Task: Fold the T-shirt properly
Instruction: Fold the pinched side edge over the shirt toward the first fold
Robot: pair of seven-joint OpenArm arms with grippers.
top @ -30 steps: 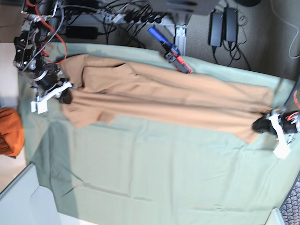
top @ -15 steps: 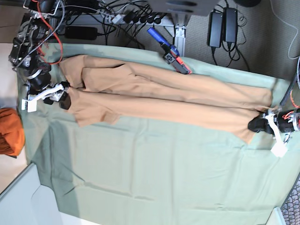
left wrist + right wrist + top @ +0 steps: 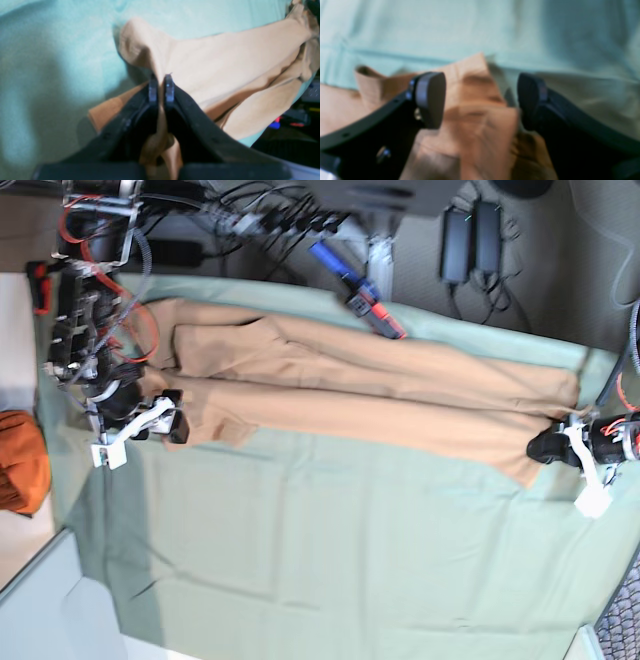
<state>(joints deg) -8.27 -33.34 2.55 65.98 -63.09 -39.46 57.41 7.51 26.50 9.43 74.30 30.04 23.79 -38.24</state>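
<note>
Two risks stand out. The left gripper [image 3: 159, 83] has its jaws pinched tight on a bunched fold of the T-shirt [image 3: 360, 395] at one end, while the right gripper [image 3: 481, 100] has its jaws spread wide over the other end and holds nothing. If the left arm pulls now, the free end would probably drag across the pale green sheet [image 3: 330, 560] and the long fold could skew or open, since only one end is anchored. The right jaws straddle a rumpled corner; closing there may catch too few layers or only a loose flap, which would undo the alignment.

The T-shirt is a plain peach-tan cloth, lying as a long narrow band across the far half of the green-covered table, folded lengthwise with one layer lapped over another. A sleeve flap sticks out near the right gripper. The end by the left gripper tapers to a point and lifts slightly where it is pinched.
</note>
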